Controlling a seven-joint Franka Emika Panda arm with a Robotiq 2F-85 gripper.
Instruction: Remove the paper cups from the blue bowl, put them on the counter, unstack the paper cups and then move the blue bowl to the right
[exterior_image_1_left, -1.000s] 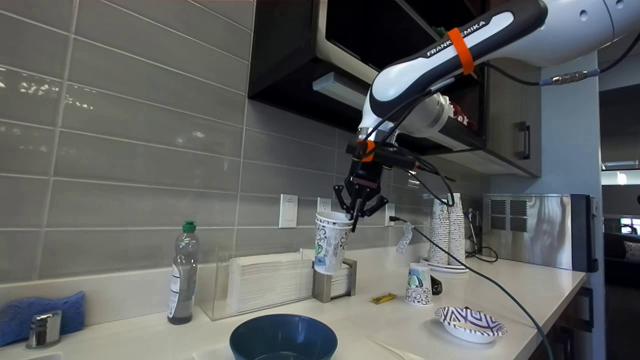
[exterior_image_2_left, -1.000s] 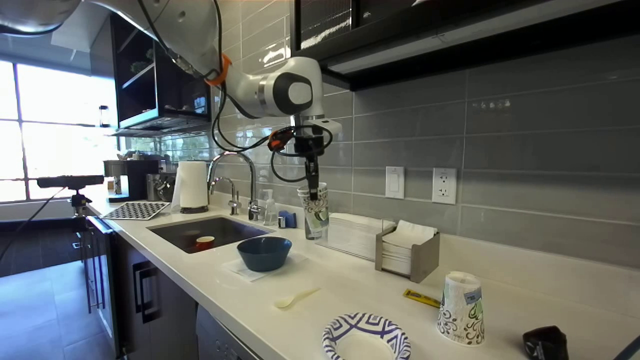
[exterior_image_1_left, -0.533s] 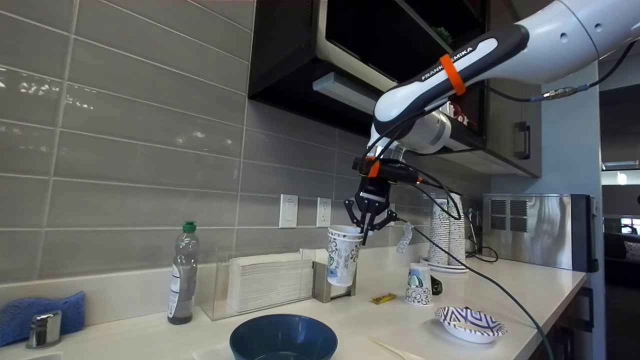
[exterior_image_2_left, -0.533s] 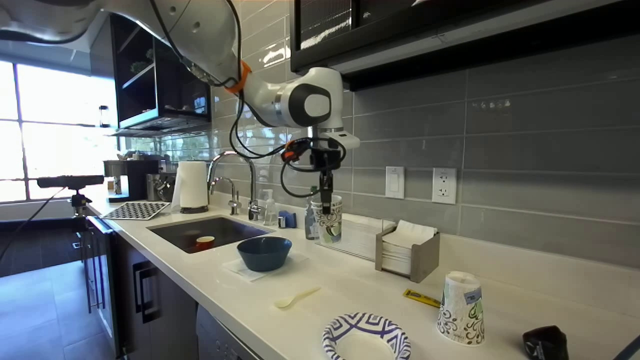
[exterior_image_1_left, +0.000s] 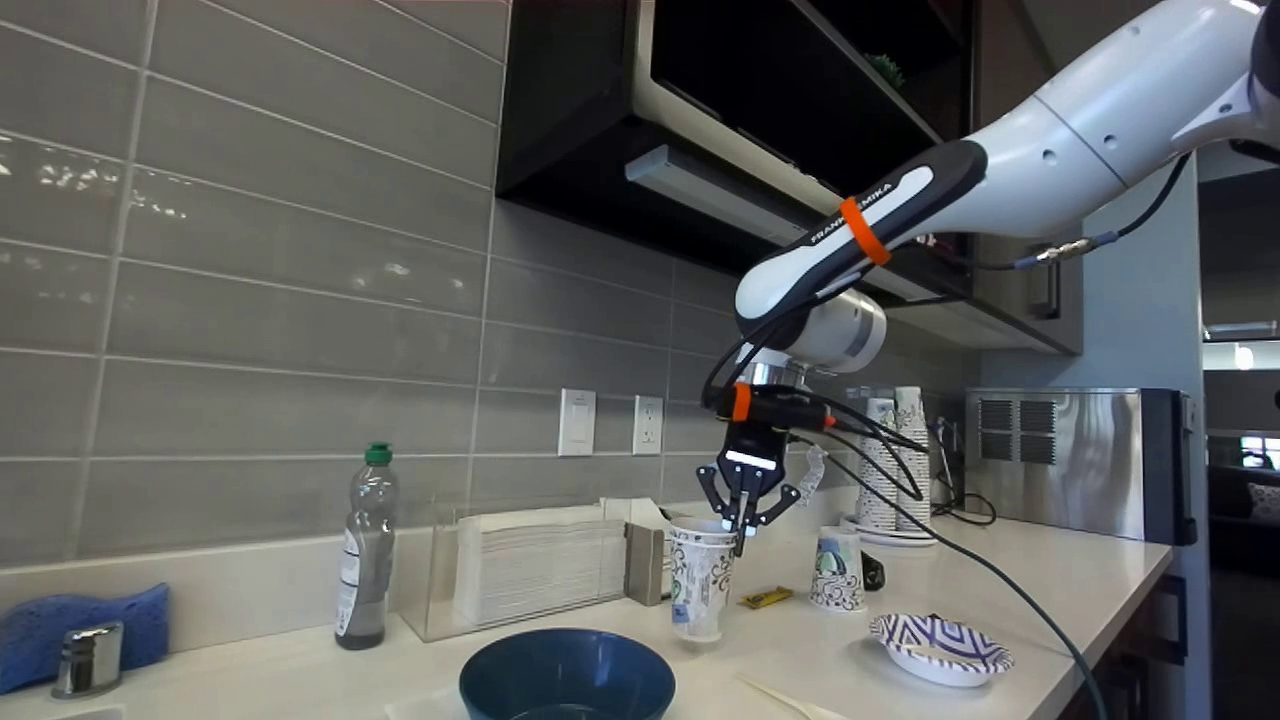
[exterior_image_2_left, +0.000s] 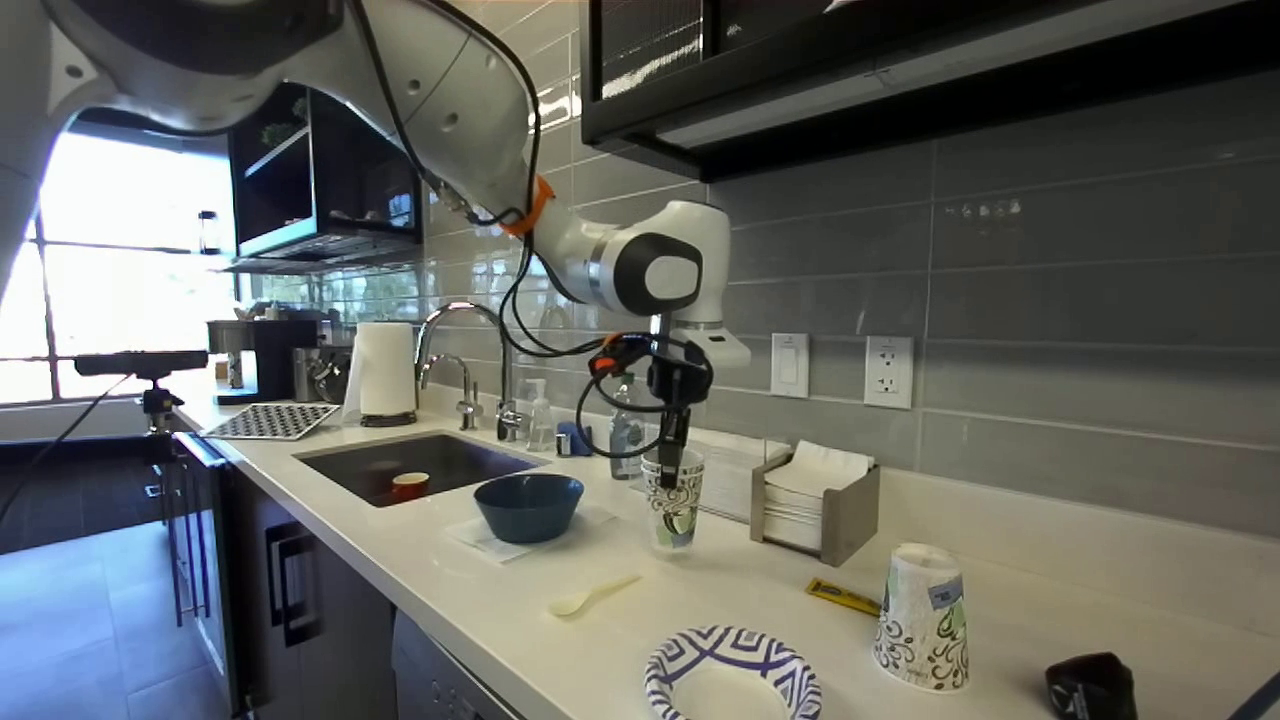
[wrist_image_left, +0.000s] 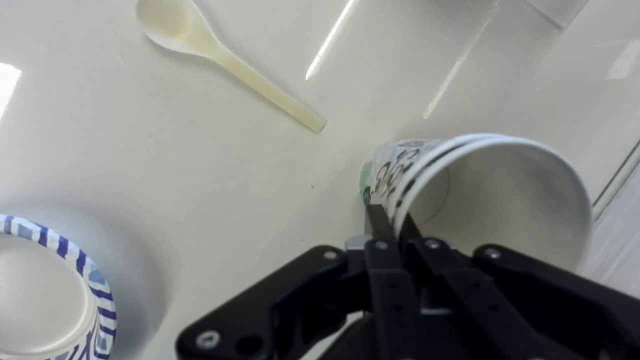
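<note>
The counter (exterior_image_2_left: 730, 590) first, long and pale, with the sink (exterior_image_2_left: 345, 465) cut into it. Down a size: the blue bowl (exterior_image_2_left: 530, 518) sits just beside that sink, nearer the counter's front edge than its back edge. Farther along, toward the front edge again, there's the patterned plate (exterior_image_2_left: 735, 643).

Now my pincer (wrist_image_left: 394, 222): it's pressed together, pinching the side of the 2 paper cups (exterior_image_1_left: 700, 590), 1 jaw inside the rims, 1 jaw outside. They're nested, both rims showing in the wrist view. In both exterior views they're close to upright, down low at the counter, farther from its front edge than the bowl is. Is the base touching? Too fine to call, I can't tell. Past them, well apart, stands an upturned cup (exterior_image_2_left: 925, 620), and smallest on my list, the spoon (wrist_image_left: 235, 65) lies nearer the front edge than my pair does.

I'd call this step 2 of 4. Cups out of the bowl: that's done. Cups on the counter: very nearly, I reckon, with only the last touch and the release to come. Left after that: pulling the 2 apart, since they're stacked as I look, and then getting the bowl over to the right, which looks not yet begun.
</note>
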